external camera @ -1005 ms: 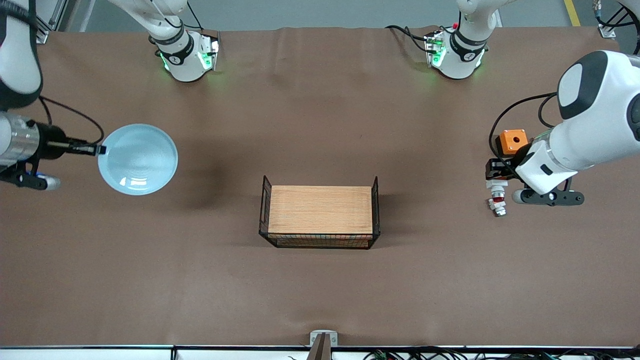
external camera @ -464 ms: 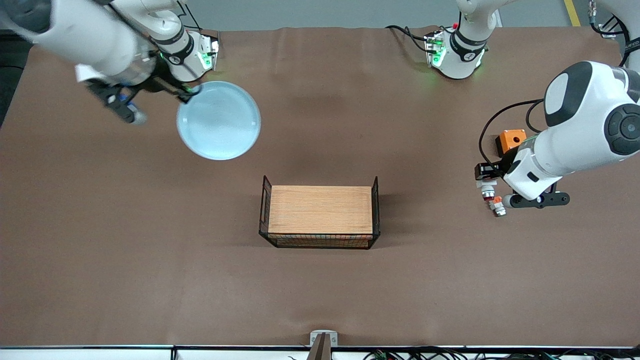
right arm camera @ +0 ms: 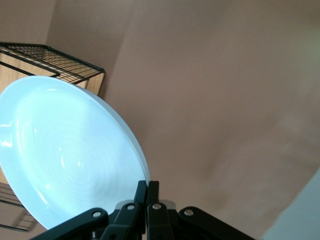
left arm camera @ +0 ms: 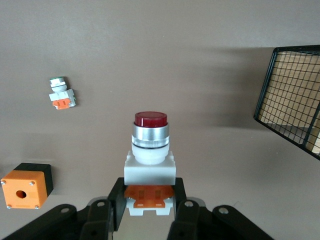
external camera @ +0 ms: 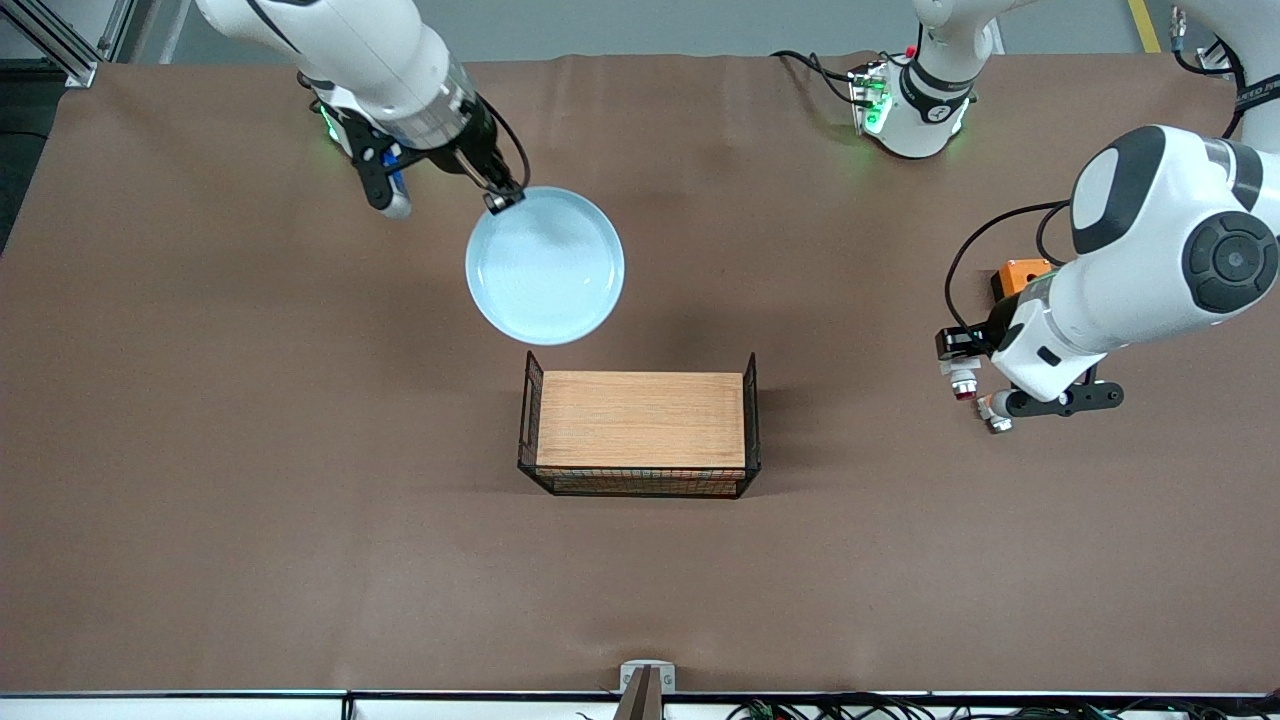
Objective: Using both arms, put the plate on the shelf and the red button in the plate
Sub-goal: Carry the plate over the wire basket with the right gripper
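My right gripper (external camera: 503,200) is shut on the rim of the pale blue plate (external camera: 545,265) and holds it in the air over the table beside the wire basket (external camera: 640,432). In the right wrist view the plate (right arm camera: 65,155) fills one side and my right gripper (right arm camera: 148,186) pinches its edge. My left gripper (external camera: 958,358) is shut on the red button (external camera: 963,385) above the table at the left arm's end. In the left wrist view my left gripper (left arm camera: 149,196) grips the orange base of the red button (left arm camera: 150,145), red cap pointing away.
The wire basket with a wooden floor (external camera: 640,420) stands mid-table; its corner shows in the left wrist view (left arm camera: 292,100). An orange square box with a hole (external camera: 1015,275) and a small white-and-orange part (external camera: 995,412) lie near the left gripper, also seen in the left wrist view: box (left arm camera: 25,185), part (left arm camera: 61,94).
The right arm has carried the plate from the right arm's end of the table up and across to a spot next to the basket. The left gripper has slightly lowered the red button and shifted slightly toward the basket.
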Action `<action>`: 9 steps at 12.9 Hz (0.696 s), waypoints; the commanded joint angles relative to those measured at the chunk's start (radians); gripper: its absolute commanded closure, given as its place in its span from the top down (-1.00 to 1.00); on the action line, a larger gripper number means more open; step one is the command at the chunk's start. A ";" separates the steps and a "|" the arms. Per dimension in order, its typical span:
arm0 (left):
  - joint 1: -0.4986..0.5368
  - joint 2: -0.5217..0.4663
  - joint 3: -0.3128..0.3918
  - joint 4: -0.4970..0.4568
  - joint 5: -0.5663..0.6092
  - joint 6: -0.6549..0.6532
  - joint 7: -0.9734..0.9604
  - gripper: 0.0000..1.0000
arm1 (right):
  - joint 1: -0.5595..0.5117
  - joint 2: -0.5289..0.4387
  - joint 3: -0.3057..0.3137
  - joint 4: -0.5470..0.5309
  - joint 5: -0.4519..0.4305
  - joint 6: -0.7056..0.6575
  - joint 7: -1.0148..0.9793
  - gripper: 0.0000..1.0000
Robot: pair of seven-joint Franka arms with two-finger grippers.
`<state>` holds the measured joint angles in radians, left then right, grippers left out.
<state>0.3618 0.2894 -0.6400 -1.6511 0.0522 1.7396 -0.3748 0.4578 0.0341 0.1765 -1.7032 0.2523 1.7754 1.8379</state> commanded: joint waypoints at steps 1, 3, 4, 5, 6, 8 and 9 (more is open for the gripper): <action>-0.004 -0.006 -0.004 0.013 -0.005 -0.006 -0.027 -0.97 | 0.064 0.064 -0.017 0.011 0.022 0.100 0.197 -1.00; -0.015 0.002 -0.004 0.017 -0.009 -0.002 -0.064 -0.97 | 0.093 0.110 -0.017 0.011 0.022 0.177 0.266 -1.00; -0.032 0.005 -0.004 0.022 -0.005 -0.002 -0.088 -0.97 | 0.111 0.130 -0.017 0.014 0.021 0.206 0.299 -1.00; -0.047 0.013 -0.003 0.031 -0.002 -0.002 -0.116 -0.97 | 0.133 0.148 -0.017 0.016 0.019 0.240 0.328 -1.00; -0.064 0.020 -0.003 0.040 0.000 -0.002 -0.142 -0.97 | 0.146 0.171 -0.019 0.026 0.012 0.263 0.337 -1.00; -0.069 0.033 -0.003 0.045 0.000 -0.002 -0.171 -0.97 | 0.151 0.228 -0.020 0.069 -0.001 0.272 0.334 -1.00; -0.072 0.034 -0.003 0.045 0.000 0.000 -0.174 -0.97 | 0.151 0.254 -0.020 0.098 -0.016 0.271 0.334 -1.00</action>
<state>0.2925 0.3006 -0.6409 -1.6348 0.0522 1.7429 -0.5285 0.5968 0.2303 0.1718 -1.6831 0.2509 2.0540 2.1532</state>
